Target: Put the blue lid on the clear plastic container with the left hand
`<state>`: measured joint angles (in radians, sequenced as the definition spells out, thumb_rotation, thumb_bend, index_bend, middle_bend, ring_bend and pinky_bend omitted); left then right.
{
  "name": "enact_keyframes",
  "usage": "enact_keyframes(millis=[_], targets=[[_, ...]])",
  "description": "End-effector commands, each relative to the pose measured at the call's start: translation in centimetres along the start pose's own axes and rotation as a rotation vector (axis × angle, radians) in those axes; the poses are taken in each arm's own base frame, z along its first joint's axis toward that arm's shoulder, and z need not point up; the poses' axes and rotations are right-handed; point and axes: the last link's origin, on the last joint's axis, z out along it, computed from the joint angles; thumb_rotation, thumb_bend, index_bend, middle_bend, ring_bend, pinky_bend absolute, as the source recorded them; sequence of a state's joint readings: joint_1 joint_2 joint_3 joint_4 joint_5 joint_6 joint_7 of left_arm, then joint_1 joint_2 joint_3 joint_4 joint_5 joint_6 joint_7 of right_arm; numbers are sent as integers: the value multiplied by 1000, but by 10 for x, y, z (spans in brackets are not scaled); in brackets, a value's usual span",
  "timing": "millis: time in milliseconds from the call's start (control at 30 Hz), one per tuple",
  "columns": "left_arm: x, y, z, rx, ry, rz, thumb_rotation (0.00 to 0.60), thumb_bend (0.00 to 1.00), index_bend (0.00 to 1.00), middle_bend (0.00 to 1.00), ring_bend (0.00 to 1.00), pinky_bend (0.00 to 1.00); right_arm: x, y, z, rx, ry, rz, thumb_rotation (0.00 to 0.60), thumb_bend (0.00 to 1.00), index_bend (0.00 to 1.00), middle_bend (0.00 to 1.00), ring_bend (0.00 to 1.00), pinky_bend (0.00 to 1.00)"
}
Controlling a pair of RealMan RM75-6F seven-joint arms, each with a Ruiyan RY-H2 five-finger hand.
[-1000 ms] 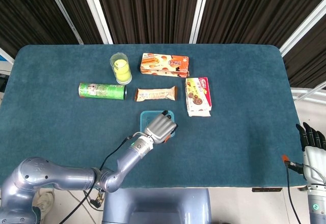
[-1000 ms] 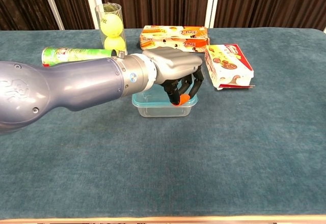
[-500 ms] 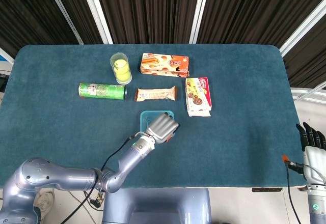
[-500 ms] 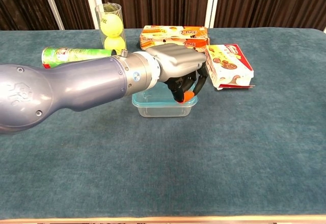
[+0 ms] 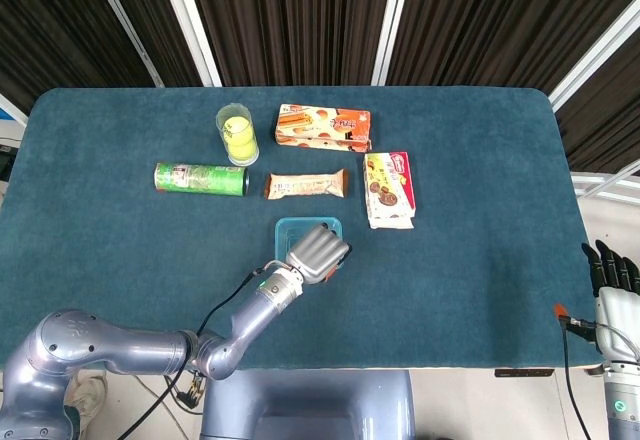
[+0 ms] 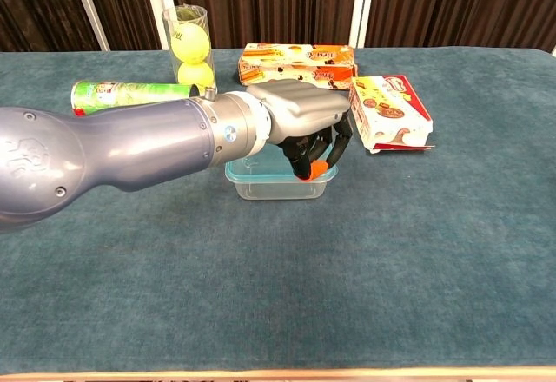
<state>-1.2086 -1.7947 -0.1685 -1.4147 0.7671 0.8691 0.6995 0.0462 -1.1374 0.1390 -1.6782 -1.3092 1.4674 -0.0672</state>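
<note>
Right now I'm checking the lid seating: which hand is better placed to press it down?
Left. The left hand is directly over the clear plastic container, fingers on the blue lid. The right hand hangs off the table's far right edge.

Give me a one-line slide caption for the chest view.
Left hand with fingers curled down over the blue lid on the clear plastic container, snack boxes behind.

The left hand (image 6: 304, 130) hangs over the container (image 6: 278, 181), with the snack boxes (image 5: 323, 127) behind it.
</note>
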Motion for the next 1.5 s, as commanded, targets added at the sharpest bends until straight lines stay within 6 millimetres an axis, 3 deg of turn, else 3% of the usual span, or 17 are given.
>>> enact_keyframes(millis=[33, 1500], targets=[[1, 0, 0, -1, 0, 0, 600, 546, 739, 672, 471, 408, 0, 0, 0, 0, 0, -1, 600, 291, 87, 0, 4, 0], [-15, 0, 4, 18, -28, 73, 600, 546, 740, 677, 487, 421, 0, 0, 0, -9, 3, 6, 600, 292, 87, 0, 4, 0]])
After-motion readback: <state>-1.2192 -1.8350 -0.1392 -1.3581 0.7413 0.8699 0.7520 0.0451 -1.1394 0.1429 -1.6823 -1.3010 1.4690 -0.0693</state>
